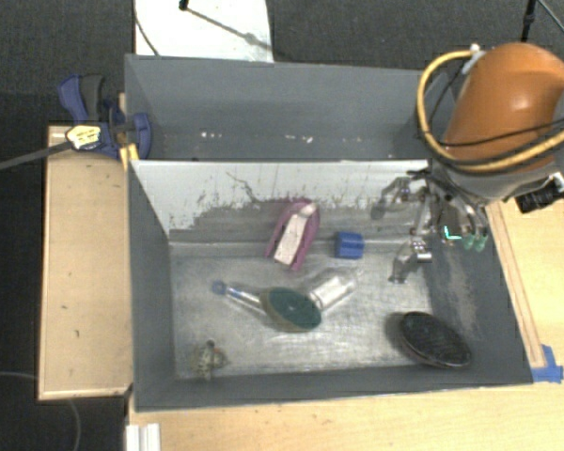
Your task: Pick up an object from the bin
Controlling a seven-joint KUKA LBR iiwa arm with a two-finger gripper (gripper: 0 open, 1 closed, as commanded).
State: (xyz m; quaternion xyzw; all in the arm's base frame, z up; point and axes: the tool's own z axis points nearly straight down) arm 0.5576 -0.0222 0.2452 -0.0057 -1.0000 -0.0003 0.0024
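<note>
Spread wide and empty, the gripper (400,232) hangs at the bin's (156,280) right between one blue cube (349,245) and one black oval disc (430,338); leftward lie one purple box (293,235), one clear tube (331,291), one green brush (291,310) and one brown lump (207,357).

- A purple packet (293,234) with a pale label is leaning tilted at the foot of the bin's (150,280) back wall, near the middle
- A small blue cube (349,245) is sitting just to the right of it
- A clear, silvery cylinder (333,290) is lying on its side in front of the cube
- A dark green brush (292,310) is lying flat beside the cylinder, with its blue-and-white handle pointing left
- A black oval disc (433,338) is resting at the front right
- A small brownish lump (207,358) is sitting at the front left, well apart from the rest
</note>
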